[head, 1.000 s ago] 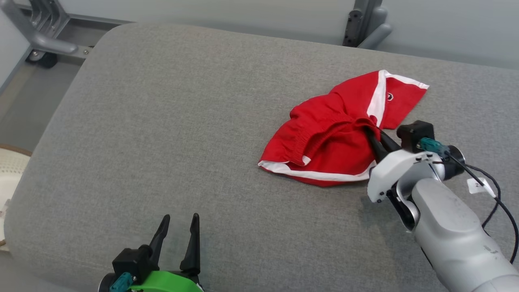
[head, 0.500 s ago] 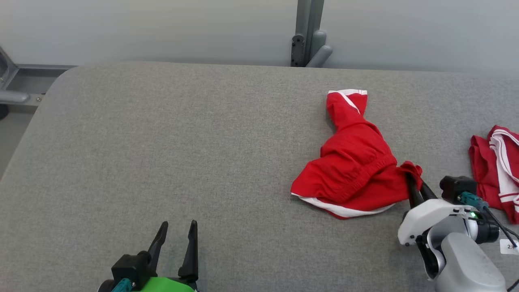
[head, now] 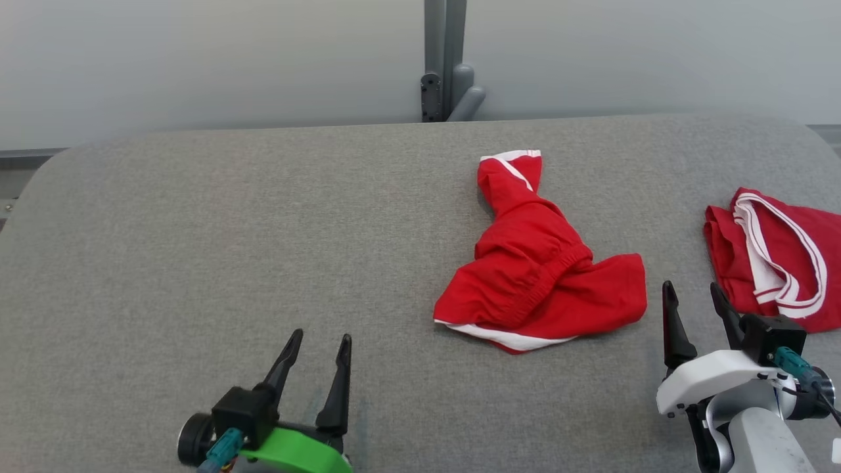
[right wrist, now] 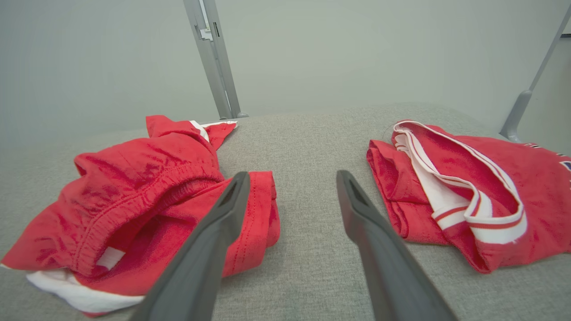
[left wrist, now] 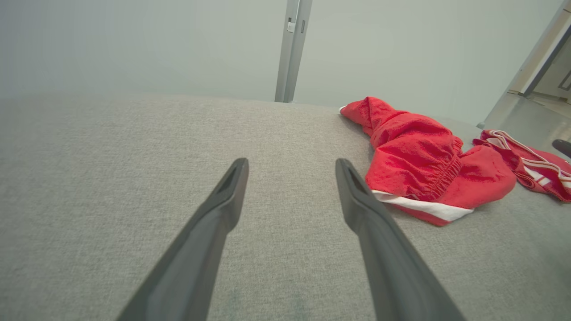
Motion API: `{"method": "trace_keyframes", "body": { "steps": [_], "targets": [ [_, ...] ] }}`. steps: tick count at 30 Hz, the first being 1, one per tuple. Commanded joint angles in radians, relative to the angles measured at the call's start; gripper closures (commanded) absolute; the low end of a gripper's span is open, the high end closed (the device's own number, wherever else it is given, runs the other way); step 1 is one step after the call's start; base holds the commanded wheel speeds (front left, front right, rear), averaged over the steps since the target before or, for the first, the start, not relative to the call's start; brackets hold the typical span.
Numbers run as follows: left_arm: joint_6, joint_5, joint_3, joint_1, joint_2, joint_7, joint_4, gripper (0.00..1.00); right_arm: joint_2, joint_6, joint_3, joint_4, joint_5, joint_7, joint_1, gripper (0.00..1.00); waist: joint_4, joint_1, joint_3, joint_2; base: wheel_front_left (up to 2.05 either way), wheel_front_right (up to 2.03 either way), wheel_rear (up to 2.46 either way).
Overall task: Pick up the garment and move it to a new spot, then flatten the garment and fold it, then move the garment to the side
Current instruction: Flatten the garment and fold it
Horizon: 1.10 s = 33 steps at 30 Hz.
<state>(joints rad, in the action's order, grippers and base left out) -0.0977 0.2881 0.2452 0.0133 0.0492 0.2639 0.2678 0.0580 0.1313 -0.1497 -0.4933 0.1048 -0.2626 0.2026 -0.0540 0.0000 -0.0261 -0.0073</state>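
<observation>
The garment (head: pixel 535 276), red shorts with white trim and an elastic waistband, lies crumpled right of centre on the grey padded table (head: pixel 230 249). It also shows at the right of the left wrist view as the garment (left wrist: pixel 424 160) and at the left of the right wrist view as the garment (right wrist: pixel 147 187). My right gripper (head: pixel 691 292) is open just right of the shorts, holding nothing; its left finger (right wrist: pixel 223 214) hovers near the cloth's edge. My left gripper (head: pixel 320 341) is open near the front edge, well left of the shorts.
A second red garment with white stripes (head: pixel 772 266) lies at the table's right end, also seen as the striped garment (right wrist: pixel 464 191) right of my right fingers. A grey metal post (head: pixel 443 59) stands behind the table against a pale wall.
My right gripper has let go of the shorts and now stands open beside them. The head camera has swung right, bringing the second red garment into view. The left gripper stays open.
</observation>
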Motion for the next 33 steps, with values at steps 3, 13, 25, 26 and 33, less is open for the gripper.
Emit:
{"method": "trace_keyframes", "body": {
  "steps": [3,13,25,26,33],
  "targets": [
    [-0.017,-0.035,0.075,-0.096,0.003,0.0,-0.017,0.0,-0.003,-0.001,0.014,0.037,0.008,-0.003,-0.018,0.0,0.097,0.0,-0.042,0.0073,0.0,0.0,0.0],
    [-0.032,-0.079,0.31,-0.338,0.004,0.0,0.152,0.0,-0.005,-0.001,0.071,0.077,0.073,-0.003,0.027,0.0,0.287,0.0,-0.156,0.0073,0.0,0.0,0.0],
    [0.004,-0.096,0.35,-0.475,0.005,0.0,0.355,0.0,-0.006,-0.001,0.09,0.064,0.107,-0.003,0.049,0.0,0.386,0.0,-0.229,0.0073,0.0,0.0,0.0],
    [0.011,-0.097,0.349,-0.483,0.004,0.0,0.373,0.0,-0.006,-0.001,0.093,0.063,0.105,-0.003,0.051,0.0,0.391,0.0,-0.233,0.0073,0.0,0.0,0.0],
    [0.063,-0.079,0.319,-0.51,0.004,0.0,0.432,0.0,-0.006,-0.001,0.097,0.053,0.11,-0.003,0.056,0.0,0.414,0.0,-0.252,0.0073,0.0,0.0,0.0]
  ]
}}
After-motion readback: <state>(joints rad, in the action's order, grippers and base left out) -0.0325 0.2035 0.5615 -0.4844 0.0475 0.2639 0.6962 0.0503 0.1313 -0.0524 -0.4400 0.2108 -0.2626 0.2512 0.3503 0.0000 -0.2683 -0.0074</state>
